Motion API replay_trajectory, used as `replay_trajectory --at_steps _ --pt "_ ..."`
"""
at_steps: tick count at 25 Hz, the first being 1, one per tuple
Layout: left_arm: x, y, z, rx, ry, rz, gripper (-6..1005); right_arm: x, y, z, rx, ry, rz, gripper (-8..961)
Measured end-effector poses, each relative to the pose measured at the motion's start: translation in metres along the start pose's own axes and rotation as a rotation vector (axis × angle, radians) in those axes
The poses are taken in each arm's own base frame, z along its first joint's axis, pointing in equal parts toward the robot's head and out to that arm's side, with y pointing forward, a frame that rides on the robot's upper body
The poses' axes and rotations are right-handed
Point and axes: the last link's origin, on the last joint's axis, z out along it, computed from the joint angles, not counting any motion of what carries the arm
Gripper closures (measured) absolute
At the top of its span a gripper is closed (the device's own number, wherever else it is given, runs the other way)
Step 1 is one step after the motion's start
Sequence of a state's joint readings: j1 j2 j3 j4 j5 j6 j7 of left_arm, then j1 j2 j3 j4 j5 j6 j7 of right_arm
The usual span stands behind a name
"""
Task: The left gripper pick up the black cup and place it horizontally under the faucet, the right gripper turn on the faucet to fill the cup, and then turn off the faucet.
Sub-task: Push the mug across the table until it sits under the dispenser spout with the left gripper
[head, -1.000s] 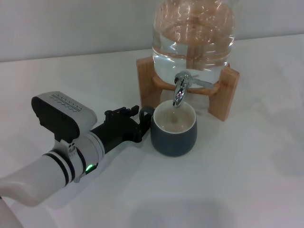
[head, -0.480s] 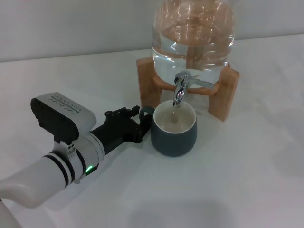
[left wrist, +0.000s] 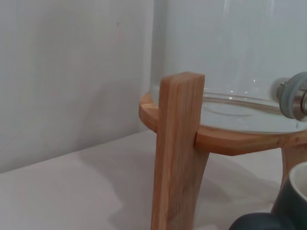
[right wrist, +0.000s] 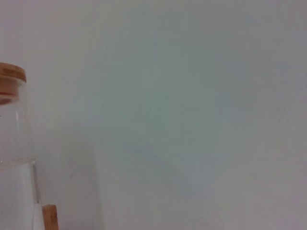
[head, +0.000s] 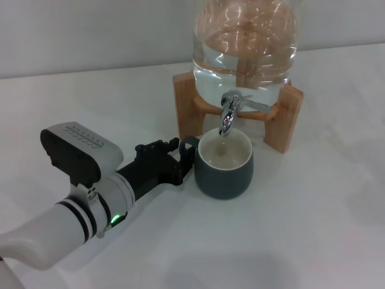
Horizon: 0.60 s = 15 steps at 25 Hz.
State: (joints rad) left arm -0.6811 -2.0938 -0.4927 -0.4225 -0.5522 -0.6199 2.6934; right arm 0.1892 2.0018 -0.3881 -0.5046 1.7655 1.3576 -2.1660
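The black cup (head: 224,174) stands upright with its cream inside facing up, directly below the chrome faucet (head: 228,115) of the clear water jar (head: 245,42). My left gripper (head: 180,161) reaches in from the left and is part open on the cup's loop handle. No stream of water shows at the spout. In the left wrist view the cup's rim (left wrist: 293,201) and handle sit low beside the stand's leg (left wrist: 180,153), and part of the faucet (left wrist: 293,96) shows. The right gripper is out of view.
The jar rests on a wooden stand (head: 290,120) at the back of the white table, close to the wall. The right wrist view shows only the jar's side (right wrist: 12,182), its wooden lid (right wrist: 10,76) and the bare wall.
My left gripper has shifted a little to the right, carrying the cup with it, so the cup sits more squarely under the spout.
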Motion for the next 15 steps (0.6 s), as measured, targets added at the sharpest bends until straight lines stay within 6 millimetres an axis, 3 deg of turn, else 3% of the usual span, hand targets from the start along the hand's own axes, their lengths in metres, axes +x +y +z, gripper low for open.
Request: replay_trajectory --at_steps 15 --pt "-0.0034 0.0013 -0.0045 0.008 0.017 -0.037 607 0.0006 -0.0024 -0.0038 0.009 0.005 -0.002 99"
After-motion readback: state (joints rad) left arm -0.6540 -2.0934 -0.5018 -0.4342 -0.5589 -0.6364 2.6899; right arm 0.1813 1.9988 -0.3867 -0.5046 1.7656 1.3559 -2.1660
